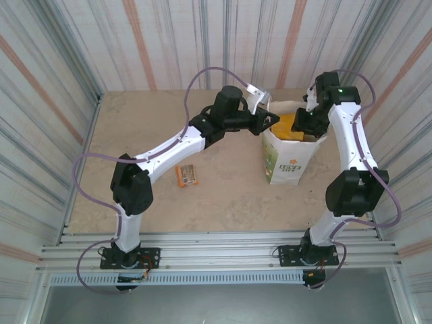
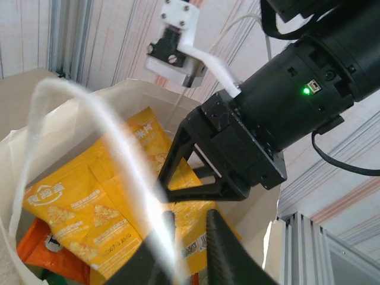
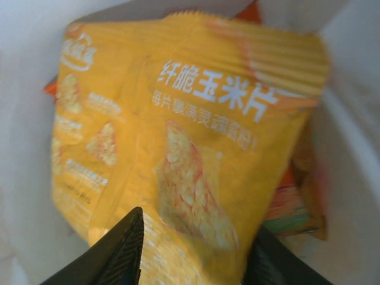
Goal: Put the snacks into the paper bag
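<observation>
The white paper bag (image 1: pixel 287 162) stands upright at the table's right centre. My right gripper (image 1: pixel 304 125) hangs over its mouth, open, with its fingers wide apart (image 3: pixel 199 237). A yellow corn-chip packet (image 3: pixel 196 148) lies loose below them inside the bag, blurred. More snacks show under it, among them an orange one (image 2: pixel 41 249) and an orange-teal one (image 3: pixel 297 202). My left gripper (image 1: pixel 272 121) is at the bag's left rim, its jaws (image 2: pixel 190 228) a narrow gap apart. The bag's white cord handle (image 2: pixel 113 136) runs blurred past the left finger. A small orange bar (image 1: pixel 187 175) lies on the table.
Striped walls enclose the tan table (image 1: pixel 135 135) on three sides. The right arm's black wrist (image 2: pixel 297 89) sits close above my left fingers. The orange bar lies beside the left arm's forearm, well left of the bag.
</observation>
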`<state>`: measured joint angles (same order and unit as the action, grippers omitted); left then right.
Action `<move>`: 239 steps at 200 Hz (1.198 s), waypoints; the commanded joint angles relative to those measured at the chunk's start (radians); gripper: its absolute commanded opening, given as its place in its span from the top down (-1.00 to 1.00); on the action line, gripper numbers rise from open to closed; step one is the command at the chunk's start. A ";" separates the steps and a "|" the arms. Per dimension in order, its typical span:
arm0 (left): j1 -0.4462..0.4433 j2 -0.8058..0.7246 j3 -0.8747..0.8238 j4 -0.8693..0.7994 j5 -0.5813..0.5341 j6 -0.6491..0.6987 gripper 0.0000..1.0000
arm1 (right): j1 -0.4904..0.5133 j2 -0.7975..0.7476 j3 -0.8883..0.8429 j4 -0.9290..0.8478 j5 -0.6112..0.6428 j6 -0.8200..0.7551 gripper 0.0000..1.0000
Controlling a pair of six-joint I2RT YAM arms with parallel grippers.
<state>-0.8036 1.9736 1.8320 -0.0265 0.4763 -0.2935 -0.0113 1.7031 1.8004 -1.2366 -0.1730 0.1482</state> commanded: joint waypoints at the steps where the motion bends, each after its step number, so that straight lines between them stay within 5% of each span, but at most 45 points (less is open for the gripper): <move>1: -0.006 -0.067 -0.019 -0.008 -0.036 0.024 0.49 | -0.010 -0.047 0.043 -0.035 0.124 0.009 0.10; 94: -0.001 -0.269 -0.152 -0.187 -0.193 0.035 -0.28 | 0.045 -0.265 0.008 0.013 0.061 0.010 0.03; 179: 0.043 -0.493 -0.379 -0.457 -0.363 -0.142 -0.45 | 0.240 -0.511 -0.111 0.077 0.052 0.049 0.01; 239: 0.095 -0.625 -0.628 -0.478 -0.338 -0.297 -0.49 | 0.489 -0.657 -0.293 0.184 0.088 0.149 0.04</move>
<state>-0.7277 1.4124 1.2728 -0.4686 0.1478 -0.4992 0.3904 1.0786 1.5547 -1.1145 -0.1047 0.2264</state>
